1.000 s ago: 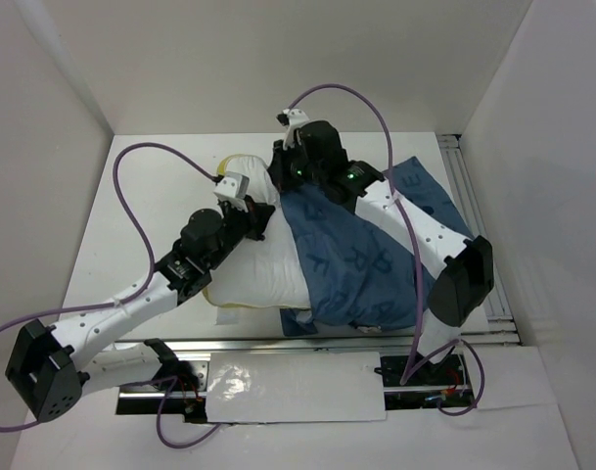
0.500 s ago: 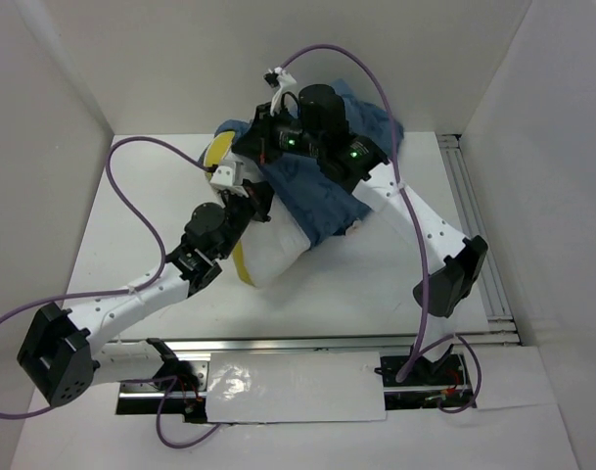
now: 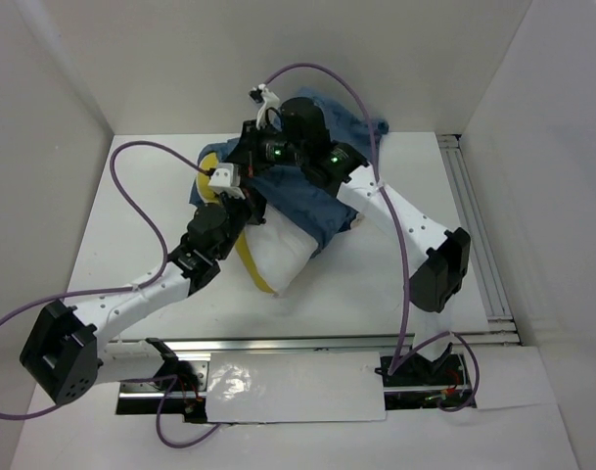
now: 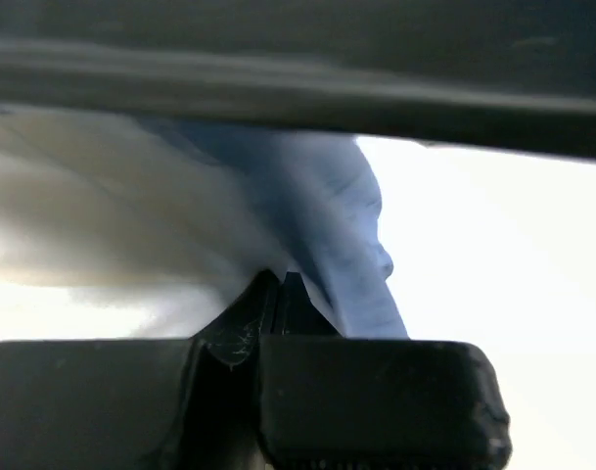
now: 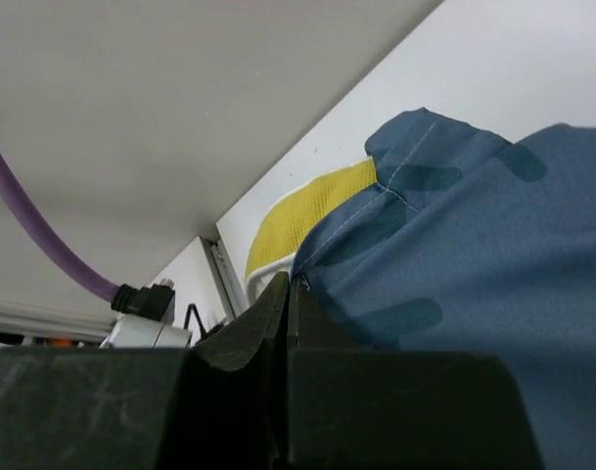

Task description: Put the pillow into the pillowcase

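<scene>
The pillowcase [image 3: 312, 196] is bunched over the far part of the pillow [image 3: 283, 257], lifted off the table at the back. The pillow's white near end and yellow trim [image 3: 247, 262] stick out toward me. My right gripper [image 3: 243, 149] is shut on the pillowcase's stitched hem [image 5: 395, 181]. The pillow's yellow edge [image 5: 307, 211] shows right beside that hem. My left gripper [image 3: 251, 203] is shut where blue cloth [image 4: 342, 235] meets white pillow fabric [image 4: 112, 215]. Its tips [image 4: 281, 281] seem to pinch the white pillow fabric.
The white table [image 3: 141, 230] is enclosed by white walls on the left, back and right. A metal rail [image 3: 471, 206] runs along the right edge, and another [image 3: 356, 341] along the near edge by the arm bases. Purple cables loop above both arms.
The right gripper has lifted the cloth up and toward the far left. The pillowcase, flat over the pillow's right side a second ago, is now bunched high, and the pillow has tilted and swung left.
</scene>
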{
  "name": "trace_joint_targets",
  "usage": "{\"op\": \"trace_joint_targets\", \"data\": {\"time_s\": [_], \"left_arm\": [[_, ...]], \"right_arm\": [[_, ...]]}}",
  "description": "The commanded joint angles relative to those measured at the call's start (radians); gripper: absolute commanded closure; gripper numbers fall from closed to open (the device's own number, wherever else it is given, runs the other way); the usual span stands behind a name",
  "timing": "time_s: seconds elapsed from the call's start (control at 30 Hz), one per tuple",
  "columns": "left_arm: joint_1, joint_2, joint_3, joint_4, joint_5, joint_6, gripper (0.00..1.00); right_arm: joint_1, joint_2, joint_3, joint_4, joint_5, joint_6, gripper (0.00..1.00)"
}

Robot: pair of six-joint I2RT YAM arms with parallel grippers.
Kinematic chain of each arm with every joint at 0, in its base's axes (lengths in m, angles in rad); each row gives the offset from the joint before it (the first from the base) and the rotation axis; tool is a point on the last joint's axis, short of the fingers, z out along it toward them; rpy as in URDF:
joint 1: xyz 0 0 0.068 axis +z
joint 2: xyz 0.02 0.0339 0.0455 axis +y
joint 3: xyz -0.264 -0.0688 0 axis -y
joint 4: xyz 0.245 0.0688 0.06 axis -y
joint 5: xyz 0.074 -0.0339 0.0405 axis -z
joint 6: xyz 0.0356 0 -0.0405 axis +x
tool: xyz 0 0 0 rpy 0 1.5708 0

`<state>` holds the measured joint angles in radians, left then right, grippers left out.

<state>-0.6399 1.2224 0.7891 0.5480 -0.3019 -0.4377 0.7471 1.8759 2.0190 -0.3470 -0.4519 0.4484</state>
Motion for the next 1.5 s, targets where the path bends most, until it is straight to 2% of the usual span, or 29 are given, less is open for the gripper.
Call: {"op": "trace_joint_targets", "data": {"time_s": [0.0, 0.1, 0.2, 0.3, 0.33, 0.37, 0.4, 0.47, 0.5, 0.57, 0.6, 0.63, 0.73, 0.8, 0.97, 1.03, 1.07, 1.17, 1.2, 1.33, 1.47], "left_arm": [[0.031, -0.049, -0.062, 0.100, -0.095, -0.058, 1.00], [0.054, 0.008, -0.140, 0.052, -0.117, -0.137, 1.00], [0.065, 0.057, -0.191, 0.122, -0.094, -0.160, 1.00], [0.074, 0.121, -0.180, 0.106, -0.075, -0.189, 0.99], [0.074, 0.130, -0.142, 0.028, -0.085, -0.217, 0.91], [0.074, 0.131, -0.120, -0.021, -0.101, -0.235, 0.81], [0.074, 0.131, -0.102, -0.069, -0.117, -0.257, 0.54], [0.074, 0.121, -0.061, -0.152, -0.166, -0.295, 0.43], [0.074, 0.111, -0.060, -0.233, -0.186, -0.305, 0.40], [0.074, 0.066, -0.038, -0.317, -0.232, -0.317, 0.30], [0.074, 0.051, -0.037, -0.403, -0.232, -0.317, 0.18], [0.074, 0.036, -0.028, -0.452, -0.232, -0.306, 0.04], [0.074, -0.020, -0.016, -0.610, -0.204, -0.294, 0.00], [0.065, -0.066, -0.016, -0.658, -0.140, -0.239, 0.00], [-0.033, -0.153, -0.037, -0.812, -0.076, -0.175, 0.00], [-0.070, -0.173, -0.056, -0.812, -0.040, -0.122, 0.00], [-0.122, -0.173, -0.066, -0.803, -0.042, -0.104, 0.00], [-0.208, -0.104, -0.033, -0.803, -0.124, -0.133, 0.00], [-0.262, -0.033, 0.010, -0.812, -0.170, -0.133, 0.00], [-0.414, 0.146, 0.120, -0.898, -0.347, -0.142, 0.00], [-0.472, 0.279, 0.193, -0.921, -0.365, -0.153, 0.00]], "right_arm": [[0.066, 0.005, -0.072, 0.026, -0.065, 0.041, 1.00], [0.066, 0.077, -0.083, 0.026, -0.089, 0.041, 1.00], [0.066, 0.133, -0.060, -0.001, -0.109, 0.030, 1.00], [0.066, 0.201, -0.016, -0.041, -0.110, 0.030, 0.94], [0.066, 0.225, -0.005, -0.055, -0.119, 0.021, 0.81], [0.066, 0.226, 0.004, -0.067, -0.105, 0.021, 0.77], [0.066, 0.226, 0.004, -0.078, -0.096, 0.012, 0.74], [0.057, 0.217, 0.004, -0.078, -0.068, 0.012, 0.64], [0.048, 0.206, -0.011, -0.067, -0.068, 0.000, 0.47], [0.025, 0.151, -0.037, -0.041, -0.059, -0.022, 0.26], [-0.010, 0.126, -0.095, -0.003, -0.059, -0.022, 0.07], [-0.032, 0.097, -0.135, 0.025, -0.070, -0.022, 0.00], [-0.115, -0.032, -0.289, 0.134, -0.080, 0.001, 0.00], [-0.150, -0.128, -0.354, 0.158, -0.048, 0.001, 0.00], [-0.270, -0.311, -0.572, 0.158, 0.106, -0.008, 0.00], [-0.311, -0.405, -0.687, 0.173, 0.180, 0.001, 0.00], [-0.324, -0.434, -0.721, 0.174, 0.203, 0.001, 0.00], [-0.370, -0.526, -0.836, 0.129, 0.292, 0.015, 0.00], [-0.382, -0.567, -0.862, 0.118, 0.315, 0.025, 0.00], [-0.455, -0.668, -1.014, 0.074, 0.315, 0.036, 0.00], [-0.491, -0.722, -1.095, 0.032, 0.315, 0.003, 0.00]]}}
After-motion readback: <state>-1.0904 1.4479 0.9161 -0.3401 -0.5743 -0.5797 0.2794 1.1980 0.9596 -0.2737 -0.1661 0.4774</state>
